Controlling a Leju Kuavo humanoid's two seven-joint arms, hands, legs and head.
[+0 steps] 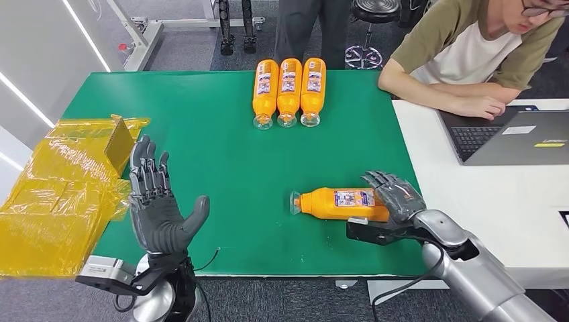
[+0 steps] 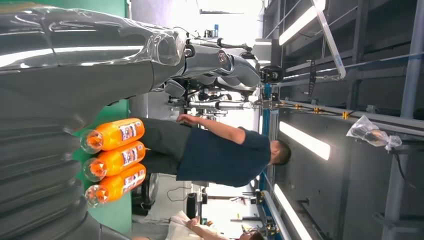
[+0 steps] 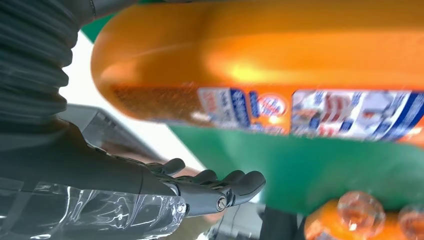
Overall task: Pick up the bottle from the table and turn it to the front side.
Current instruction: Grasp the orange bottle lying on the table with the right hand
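Your left hand (image 1: 158, 208) is sitting nearest the camera at the table's near edge, palm raised, its fingers (image 1: 149, 168) spreading upright with nothing in them. Off to its left you are seeing a crumpled yellow plastic bag (image 1: 57, 194) hanging over the side of the green table (image 1: 208, 147).

Your right hand (image 1: 396, 201) is resting against the bottle (image 1: 339, 203) near the table's front right corner — the dark fingers (image 1: 386, 181) are curving over its base end, but they are not gripping it. That bottle is orange with a clear cap end and a blue-and-white label facing upward. It is lying on its side, long axis running left to right, cap pointing left and base tucked under the hand, so the base is hidden.

From the right wrist view the bottle is looking blurred and its label hard to read.

Three more orange bottles (image 1: 289, 90) are lying side by side at the far edge, caps toward you. A person (image 1: 470, 54) is leaning on the white desk (image 1: 490, 194) beside a laptop (image 1: 516, 137).
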